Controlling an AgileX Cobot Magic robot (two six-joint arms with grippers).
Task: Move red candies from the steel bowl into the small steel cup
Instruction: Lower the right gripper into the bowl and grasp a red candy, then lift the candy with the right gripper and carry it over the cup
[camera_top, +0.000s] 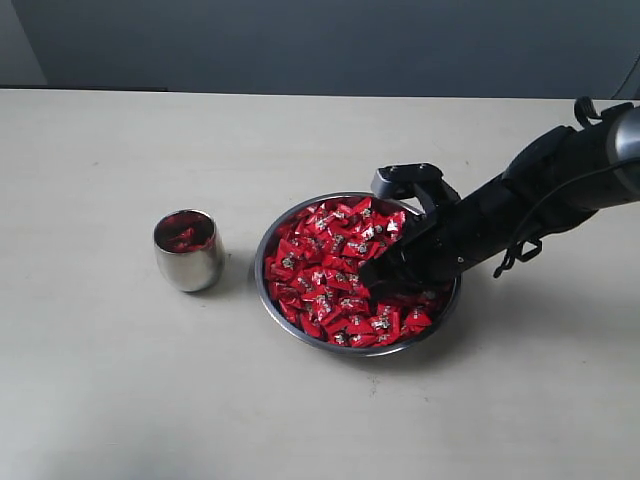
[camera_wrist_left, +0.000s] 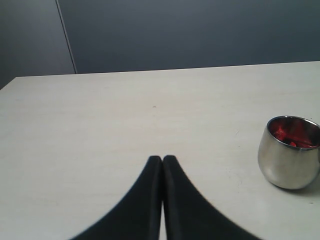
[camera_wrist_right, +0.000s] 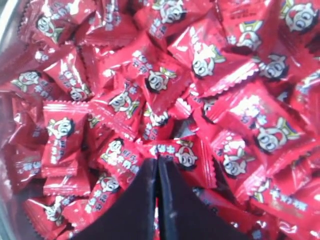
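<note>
Table (camera_top: 110, 400): pale beige matte top w/ faint grain showing in the left wrist view, prob. laminate but hard to say at this res; its far edge runs straight across near the top of the exterior view. Two shiny metal items sit directly on it, both upright: cup (camera_top: 188, 252) left of centre, and wide shallow bowl (camera_top: 259, 268) just to its right, approx. mid-table. They are near each other but not touching, w/ a narrow strip of tabletop between them, and each throws a soft shadow on the surface.
</note>
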